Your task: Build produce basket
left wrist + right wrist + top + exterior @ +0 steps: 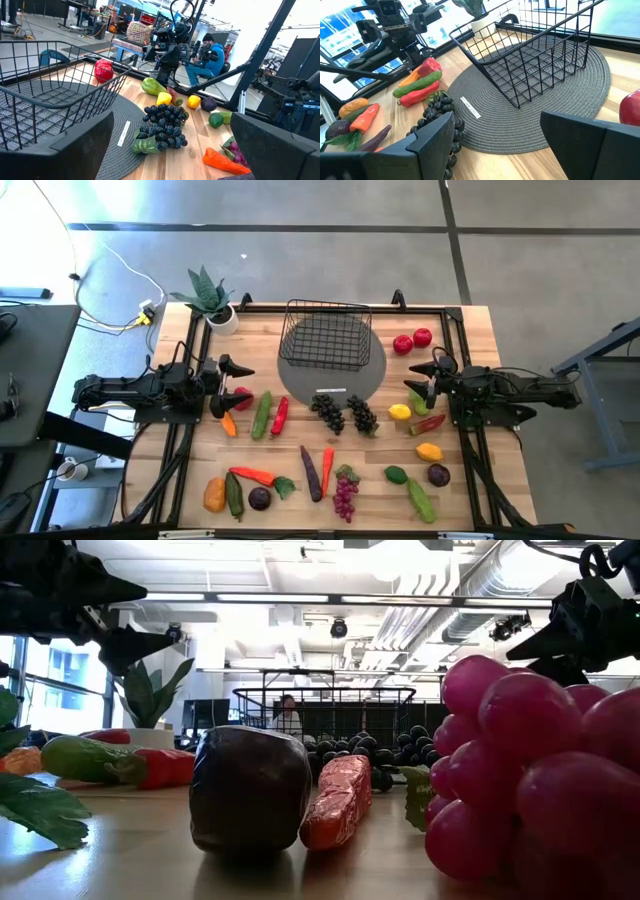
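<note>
Empty black wire-mesh basket (pixel 326 335) is flanked by left gripper (pixel 228 386), spread and empty, green cucumber (pixel 262 414) just beside; right gripper (pixel 418 385) parted, yellow lemon (pixel 399 412) beneath.

A round grey woven mat (pixel 372 376) lies flat at the middle of the wooden table (pixel 470 480), toward its far edge, with a small white label (pixel 470 107) at its near rim. A spiky green plant (pixel 205 288) in a white pot (pixel 224 319) stands upright at the far left corner of the table. A white cable (pixel 100 265) trails over the grey floor beyond that corner. In the room behind, a person in a blue top (pixel 210 52) sits among other equipment.
</note>
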Available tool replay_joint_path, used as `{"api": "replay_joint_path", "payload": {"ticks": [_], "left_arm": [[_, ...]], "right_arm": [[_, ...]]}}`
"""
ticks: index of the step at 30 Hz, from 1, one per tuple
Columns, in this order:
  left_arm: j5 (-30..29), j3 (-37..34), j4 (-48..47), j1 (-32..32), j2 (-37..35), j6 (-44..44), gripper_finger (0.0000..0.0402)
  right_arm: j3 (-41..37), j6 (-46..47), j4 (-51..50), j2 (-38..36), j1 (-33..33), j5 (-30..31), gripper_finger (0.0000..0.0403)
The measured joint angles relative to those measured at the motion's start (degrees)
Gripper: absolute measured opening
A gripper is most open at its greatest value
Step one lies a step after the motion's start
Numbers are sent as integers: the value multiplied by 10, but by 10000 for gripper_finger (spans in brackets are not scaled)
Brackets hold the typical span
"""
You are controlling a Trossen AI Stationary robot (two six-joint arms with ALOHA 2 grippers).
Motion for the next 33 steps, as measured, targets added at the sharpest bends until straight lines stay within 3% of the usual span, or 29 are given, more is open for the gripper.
{"api": "replay_joint_path", "payload": {"ticks": [28, 33], "left_arm": [[0, 0, 0, 0, 0, 0, 390], [0, 0, 0, 0, 0, 0, 390]], "right_arm": [[0, 1, 16, 0, 0, 3, 279], [0, 61, 45, 0, 0, 7, 279]]}}
